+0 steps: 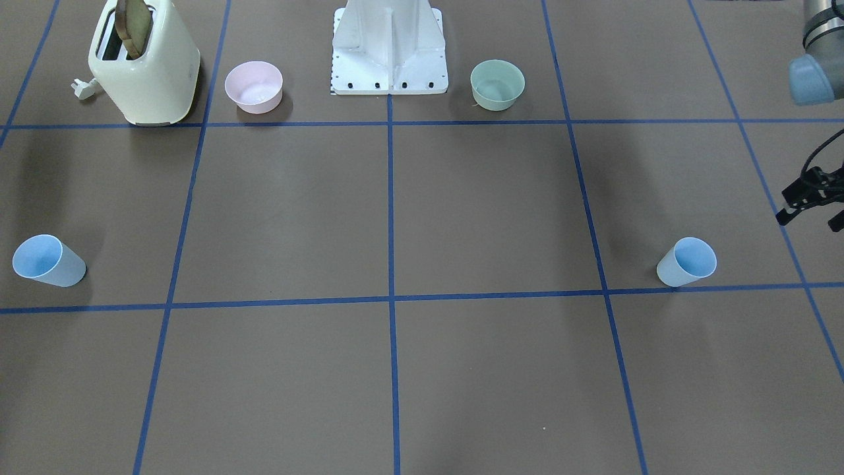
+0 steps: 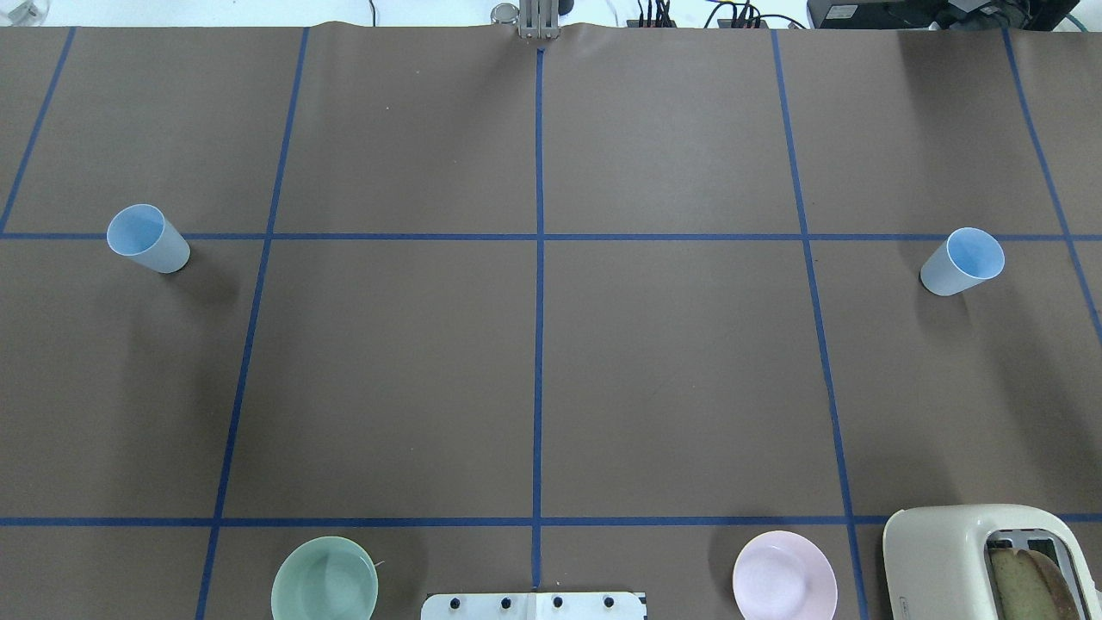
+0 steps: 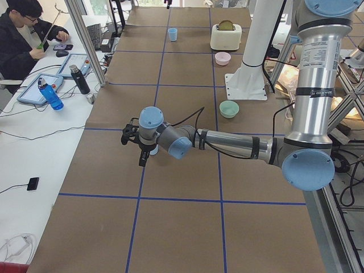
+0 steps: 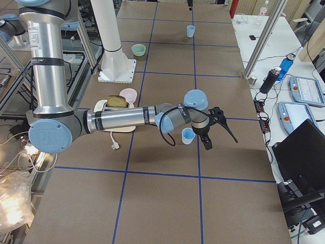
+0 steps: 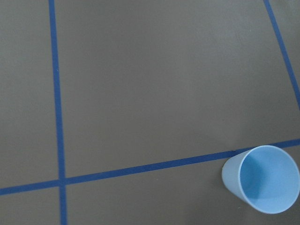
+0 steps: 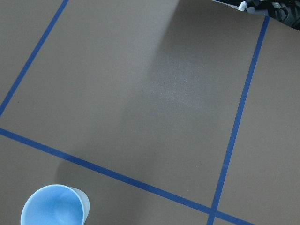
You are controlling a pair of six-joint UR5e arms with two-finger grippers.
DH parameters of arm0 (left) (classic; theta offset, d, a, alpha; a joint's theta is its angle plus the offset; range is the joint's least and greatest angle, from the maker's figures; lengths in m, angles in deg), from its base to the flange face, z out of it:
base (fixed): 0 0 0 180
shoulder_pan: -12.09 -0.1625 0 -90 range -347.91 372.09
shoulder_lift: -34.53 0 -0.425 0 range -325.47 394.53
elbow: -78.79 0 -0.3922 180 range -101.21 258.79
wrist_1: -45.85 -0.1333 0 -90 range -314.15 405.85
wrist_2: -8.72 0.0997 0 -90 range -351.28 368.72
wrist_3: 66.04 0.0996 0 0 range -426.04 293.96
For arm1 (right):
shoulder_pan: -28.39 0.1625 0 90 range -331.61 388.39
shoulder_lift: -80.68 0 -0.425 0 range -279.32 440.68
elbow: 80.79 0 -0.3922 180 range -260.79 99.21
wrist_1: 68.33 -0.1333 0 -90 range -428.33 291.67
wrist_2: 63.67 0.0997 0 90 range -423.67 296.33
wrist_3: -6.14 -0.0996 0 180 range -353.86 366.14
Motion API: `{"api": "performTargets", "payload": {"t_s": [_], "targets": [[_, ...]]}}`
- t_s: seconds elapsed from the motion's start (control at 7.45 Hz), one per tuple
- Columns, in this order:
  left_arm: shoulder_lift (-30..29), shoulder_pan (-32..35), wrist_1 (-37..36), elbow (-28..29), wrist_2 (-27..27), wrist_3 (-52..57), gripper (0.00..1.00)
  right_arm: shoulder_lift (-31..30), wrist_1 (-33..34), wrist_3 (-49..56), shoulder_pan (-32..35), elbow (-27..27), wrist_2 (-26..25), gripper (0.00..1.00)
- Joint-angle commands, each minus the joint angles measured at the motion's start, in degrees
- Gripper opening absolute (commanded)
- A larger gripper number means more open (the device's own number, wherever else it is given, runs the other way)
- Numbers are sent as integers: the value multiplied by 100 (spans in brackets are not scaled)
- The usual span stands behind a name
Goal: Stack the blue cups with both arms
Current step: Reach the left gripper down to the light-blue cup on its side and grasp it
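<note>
Two pale-blue cups stand upright on the brown table, far apart. One cup [image 1: 687,262] is on my left side; it also shows in the overhead view [image 2: 146,238] and low right in the left wrist view [image 5: 262,183]. My left gripper [image 1: 811,218] hangs open and empty above the table, just outboard of this cup. The other cup [image 1: 47,260] is on my right side [image 2: 962,261] and shows low left in the right wrist view [image 6: 54,206]. My right gripper [image 4: 216,131] hovers beside that cup [image 4: 188,135]; it is open.
A cream toaster [image 1: 145,63] holding a slice of bread stands near the base on my right. A pink bowl [image 1: 254,86] and a green bowl [image 1: 497,84] flank the white base block [image 1: 389,49]. Blue tape lines grid the table.
</note>
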Motion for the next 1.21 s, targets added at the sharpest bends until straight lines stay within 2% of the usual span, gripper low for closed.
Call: {"api": "performTargets", "payload": {"t_s": [0.0, 0.4, 0.54, 0.67, 0.81, 0.94, 1.07], "targets": [[-308, -795, 248, 174, 636, -826, 98, -27, -3, 24, -6, -7, -9, 100], [-556, -1053, 432, 614, 1024, -880, 97, -44, -3, -11, -6, 1, 0, 100], [-565, -1080, 572, 746, 1078, -845, 88, -44, 5, -20, -6, -7, 0, 100], [-591, -1097, 660, 773, 1087, -818, 50, -53, -3, -20, -6, -7, -9, 100], [-592, -1219, 722, 756, 1088, -818, 49, -44, 5, -20, -6, -7, -9, 100], [-566, -1325, 801, 756, 1088, -818, 41, -53, 5, -20, -6, -7, -9, 100], [-557, -1326, 811, 712, 1088, -827, 6, -44, 5, -29, -6, -7, -9, 100]]}}
